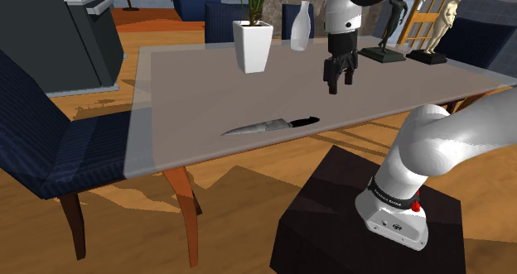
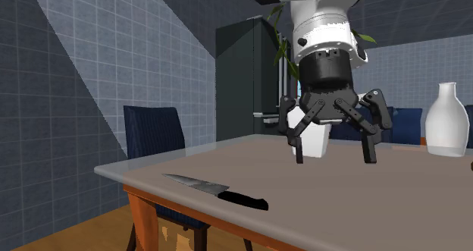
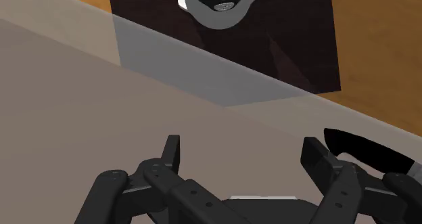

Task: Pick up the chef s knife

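The chef's knife lies flat near the front edge of the grey table. Its silver blade points to the shoulder view's left and its black handle to the right. In the second exterior view the knife rests close to the near table edge. My gripper hangs above the table, behind the knife's handle end and off to the shoulder view's right. The gripper is open, fingers spread, with nothing between them. In the wrist view the black handle shows just outside one finger of the gripper.
A white planter with a green plant and a white vase stand at the table's back. Two statuettes stand at the back right. Blue chairs flank the table, beside a dark fridge. My stand sits in front.
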